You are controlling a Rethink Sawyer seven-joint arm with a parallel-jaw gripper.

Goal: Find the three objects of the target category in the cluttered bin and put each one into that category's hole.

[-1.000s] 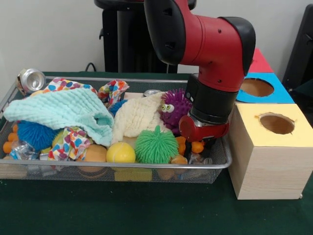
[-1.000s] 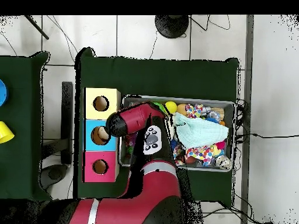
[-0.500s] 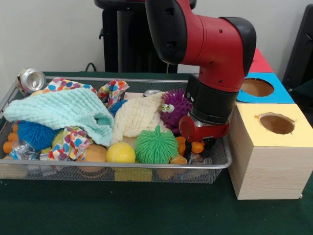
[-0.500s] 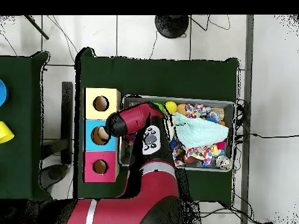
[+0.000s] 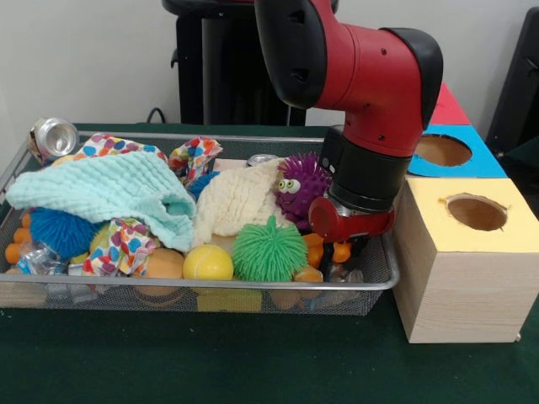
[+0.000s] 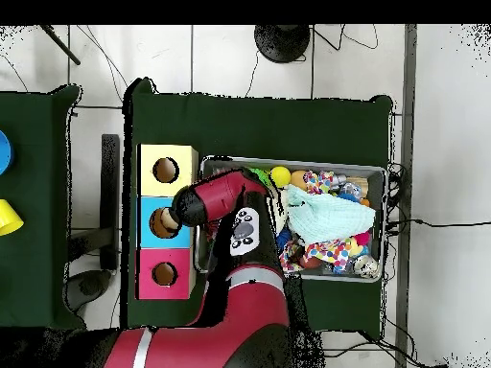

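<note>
While I am watching from the front view, the red arm (image 5: 370, 93) is reaching down into the right end of the cluttered bin (image 5: 194, 286), which is sitting on the green counter (image 5: 253, 362). Its gripper (image 5: 344, 257) is holding still among small orange pieces beside the bin's right wall, and I cannot tell how the jaws are standing, since the wrist and the clutter are hiding them. One silvery can (image 5: 53, 136) is lying on its side at the bin's far left corner, its open end facing me; another can's rim (image 5: 261, 159) is peeking out behind the cream cloth (image 5: 240, 200). A purple spiky ball (image 5: 301, 185) is touching the arm's left side, a green spiky ball (image 5: 268, 249) is resting near the front rim. The blue-surround hole (image 5: 442, 150) is lying just right of the arm, behind the yellow-topped box (image 5: 459, 261); overhead, the blue hole (image 6: 168, 221) is sitting between the yellow and red ones.
</note>
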